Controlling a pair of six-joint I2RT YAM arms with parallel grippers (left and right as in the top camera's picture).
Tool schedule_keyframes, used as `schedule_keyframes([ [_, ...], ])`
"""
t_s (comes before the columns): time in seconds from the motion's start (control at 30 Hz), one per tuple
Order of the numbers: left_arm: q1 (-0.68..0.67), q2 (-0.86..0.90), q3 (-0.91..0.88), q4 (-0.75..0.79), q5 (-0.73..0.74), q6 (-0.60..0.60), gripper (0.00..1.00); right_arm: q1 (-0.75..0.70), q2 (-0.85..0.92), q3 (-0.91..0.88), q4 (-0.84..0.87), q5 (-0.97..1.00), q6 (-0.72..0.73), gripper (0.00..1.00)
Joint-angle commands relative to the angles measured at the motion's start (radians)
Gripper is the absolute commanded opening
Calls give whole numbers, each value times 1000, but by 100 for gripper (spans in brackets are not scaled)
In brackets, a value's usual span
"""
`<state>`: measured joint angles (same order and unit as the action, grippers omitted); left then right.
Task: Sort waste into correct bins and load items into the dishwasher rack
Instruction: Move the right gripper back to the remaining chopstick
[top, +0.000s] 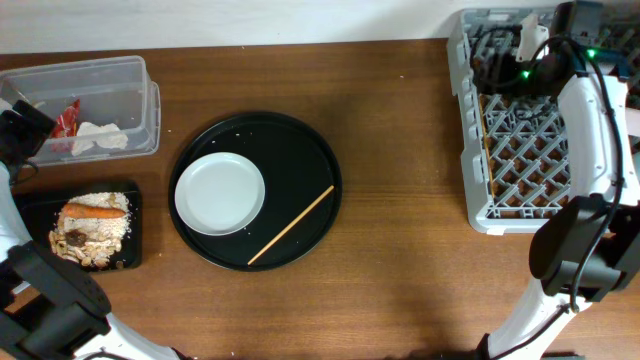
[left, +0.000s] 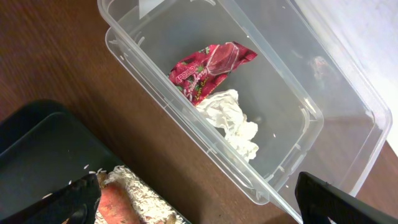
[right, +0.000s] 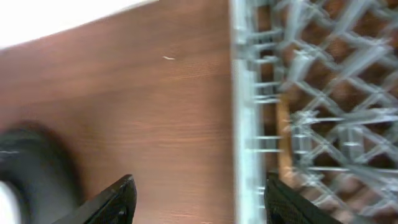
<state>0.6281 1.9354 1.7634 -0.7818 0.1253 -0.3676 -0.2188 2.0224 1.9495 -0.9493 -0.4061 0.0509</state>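
Two bins, far left: clear rectangular plastic tub (top: 115, 85) at 10 o'clock on the table, shallow black rectangular tray (top: 35, 205) just below it at 8 o'clock.
Tub contents: red wrapper (left: 208, 68) touching a crumpled white tissue (left: 233, 121). Both are soft and weigh next to nothing.
Black tray contents: whitish rice-like crumbs (top: 105, 228), orange carrot (top: 95, 211) lying on top, small dark scraps (top: 72, 240) at the 7 o'clock corner.
Left gripper (left: 196, 186): hangs over the strip between the two bins, fingers spread wide, nothing in them.
Centre: large round black tray (top: 300, 150), with the round white plate (top: 220, 193) sitting toward its 9 o'clock side.
Plate handling: my guess is stiff, glazed, slippery and chippable. It lies flat, so I'd pinch the rim on its 3 o'clock side, where the tray is bare.
Chopstick: one thin wooden chopstick (top: 291, 225) runs from the tray's 6 o'clock up toward 3 o'clock, apart from the plate.
Chopstick handling: light, stiff, likely to roll. Grab it mid-length, across the stick.
Surface: dark brown wooden table (top: 400, 200), matte, with a wide bare stretch between tray and rack. Pale strip along the 12 o'clock edge.
Rack: big light-grey plastic peg rack (top: 510, 160) at 3 o'clock.
Right gripper (right: 199, 180): over the rack's 9 o'clock wall, fingers apart and holding nothing I can see. That view is blurry.
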Motion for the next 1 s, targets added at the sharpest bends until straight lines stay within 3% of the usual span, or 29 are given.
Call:
schedule_keyframes([
  [0.0,4,-12,5,2,0,-2,99,48,-69,48,-60,-163,209,78],
  [0.07,4,-12,5,2,1,-2,99,101,-77,48,-126,-129,303,100],
  [0.2,4,-12,5,2,0,-2,99,261,-77,48,-199,-102,352,98],
  [0.43,4,-12,5,2,0,-2,99,499,-69,48,-119,-113,403,99],
  [0.5,4,-12,5,2,0,-2,99,572,-68,48,-109,-84,404,91],
  [0.53,4,-12,5,2,1,-2,99,605,-66,48,-113,-58,405,96],
  [0.63,4,-12,5,2,0,-2,99,694,-44,48,-156,109,609,97],
  [0.8,3,-12,5,2,0,-2,99,822,19,48,-280,432,1142,97],
  [0.97,3,-12,5,2,1,-2,99,951,140,47,-278,511,1374,97],
])
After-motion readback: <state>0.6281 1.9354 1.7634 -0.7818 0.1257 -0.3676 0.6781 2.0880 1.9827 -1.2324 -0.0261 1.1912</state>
